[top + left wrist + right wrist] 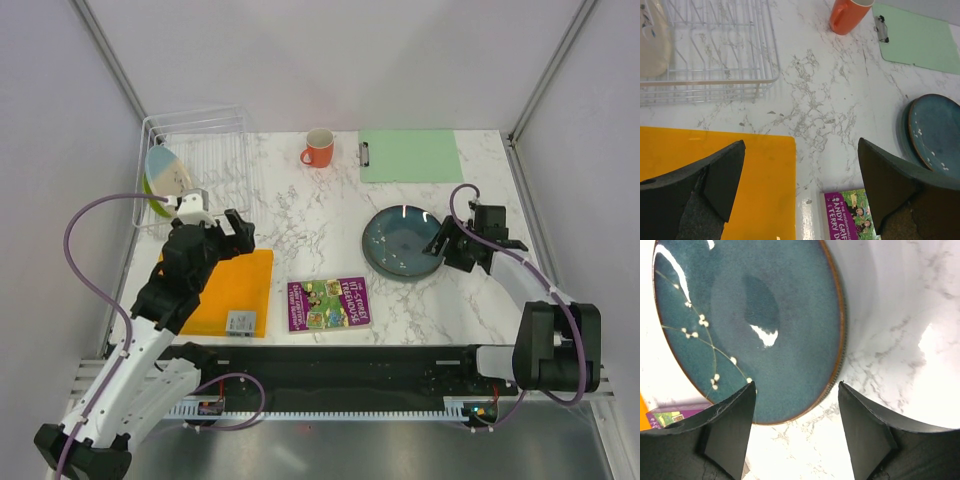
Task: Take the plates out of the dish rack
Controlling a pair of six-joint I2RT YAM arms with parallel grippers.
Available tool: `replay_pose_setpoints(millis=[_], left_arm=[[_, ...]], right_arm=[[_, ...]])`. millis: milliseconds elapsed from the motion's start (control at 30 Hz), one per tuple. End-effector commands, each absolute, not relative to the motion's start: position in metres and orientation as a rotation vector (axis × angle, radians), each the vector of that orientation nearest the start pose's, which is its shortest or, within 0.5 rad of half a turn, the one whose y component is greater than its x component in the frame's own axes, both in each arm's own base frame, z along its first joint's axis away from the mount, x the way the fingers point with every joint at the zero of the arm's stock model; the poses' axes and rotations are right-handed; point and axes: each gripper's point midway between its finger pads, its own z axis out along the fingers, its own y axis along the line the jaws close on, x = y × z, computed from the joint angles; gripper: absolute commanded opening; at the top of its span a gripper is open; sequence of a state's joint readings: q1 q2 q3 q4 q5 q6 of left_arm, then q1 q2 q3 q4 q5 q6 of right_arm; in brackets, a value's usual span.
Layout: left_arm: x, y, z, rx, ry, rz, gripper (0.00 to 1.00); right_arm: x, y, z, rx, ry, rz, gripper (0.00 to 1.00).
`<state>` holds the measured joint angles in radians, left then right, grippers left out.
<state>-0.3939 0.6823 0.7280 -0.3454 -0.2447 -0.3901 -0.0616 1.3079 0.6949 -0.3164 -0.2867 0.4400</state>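
Lift the right gripper [447, 243], jaws apart and empty, straight off the glossy dark teal speckled round plate [402, 240] lying flat on the white marble table [300, 225]. Send the left gripper [228, 230], jaws wide, to the white wire dish rack [215, 130]; pinch squarely the top rim of the cream-and-blue round plate [168, 170] standing there.

From above: left arm stretched forward, left claw [242, 231] spread wide, empty, angled downward; right arm folded at the elbow, wrist turned inward; right claw [795, 412] parted, nothing gripped, aimed downward.
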Motion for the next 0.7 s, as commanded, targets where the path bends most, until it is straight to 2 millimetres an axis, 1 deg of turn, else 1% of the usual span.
replay_pose_setpoints(millis=[0, 33, 67, 100, 133, 167, 200, 233, 267, 300, 367, 400, 433, 467, 500, 533, 567, 667], left_arm=[[0.283, -0.048, 0.277, -0.231, 1.776, -0.1, 1.0], [0.287, -0.041, 0.284, -0.235, 1.755, -0.049, 1.0], [0.294, -0.037, 0.289, -0.236, 1.751, 0.001, 1.0], [0.297, -0.025, 0.294, -0.272, 1.731, 0.078, 1.0], [0.303, -0.019, 0.3, -0.257, 1.722, 0.14, 1.0], [0.313, -0.018, 0.307, -0.25, 1.726, 0.182, 1.0], [0.318, -0.01, 0.309, -0.266, 1.729, 0.252, 1.0], [0.323, -0.005, 0.313, -0.254, 1.735, 0.316, 1.0], [0.329, -0.001, 0.326, -0.268, 1.705, 0.347, 1.0], [0.341, 0.007, 0.316, -0.275, 1.733, 0.428, 1.0], [0.355, 0.016, 0.32, -0.286, 1.735, 0.466, 1.0], [0.364, 0.031, 0.311, -0.32, 1.759, 0.509, 0.99], [0.368, 0.038, 0.309, -0.35, 1.762, 0.51, 0.99], [0.373, 0.044, 0.309, -0.362, 1.769, 0.496, 0.98], [0.376, 0.062, 0.305, -0.426, 1.77, 0.514, 0.98], [0.377, 0.071, 0.305, -0.452, 1.765, 0.514, 0.98], [0.378, 0.084, 0.304, -0.483, 1.764, 0.52, 0.98], [0.385, 0.101, 0.3, -0.512, 1.764, 0.533, 0.98]], right_arm=[[0.303, 0.03, 0.098, 0.512, 2.376, 0.388, 0.74], [0.303, 0.023, 0.105, 0.531, 2.341, 0.344, 0.76], [0.303, 0.021, 0.123, 0.517, 2.274, 0.335, 0.77], [0.304, 0.019, 0.135, 0.508, 2.237, 0.33, 0.79], [0.303, 0.019, 0.144, 0.499, 2.211, 0.329, 0.79], [0.302, 0.019, 0.158, 0.485, 2.17, 0.332, 0.79], [0.303, 0.019, 0.168, 0.473, 2.147, 0.335, 0.8], [0.302, 0.019, 0.172, 0.466, 2.142, 0.335, 0.8], [0.302, 0.02, 0.174, 0.458, 2.14, 0.34, 0.81], [0.303, 0.021, 0.177, 0.455, 2.138, 0.344, 0.81], [0.303, 0.023, 0.172, 0.448, 2.16, 0.356, 0.81], [0.303, 0.023, 0.168, 0.448, 2.172, 0.357, 0.81], [0.305, 0.024, 0.166, 0.447, 2.176, 0.361, 0.81], [0.306, 0.024, 0.16, 0.444, 2.196, 0.356, 0.81], [0.307, 0.024, 0.157, 0.445, 2.204, 0.355, 0.81], [0.309, 0.023, 0.152, 0.443, 2.217, 0.352, 0.81], [0.31, 0.023, 0.148, 0.44, 2.226, 0.35, 0.81], [0.315, 0.025, 0.14, 0.432, 2.244, 0.362, 0.81]])
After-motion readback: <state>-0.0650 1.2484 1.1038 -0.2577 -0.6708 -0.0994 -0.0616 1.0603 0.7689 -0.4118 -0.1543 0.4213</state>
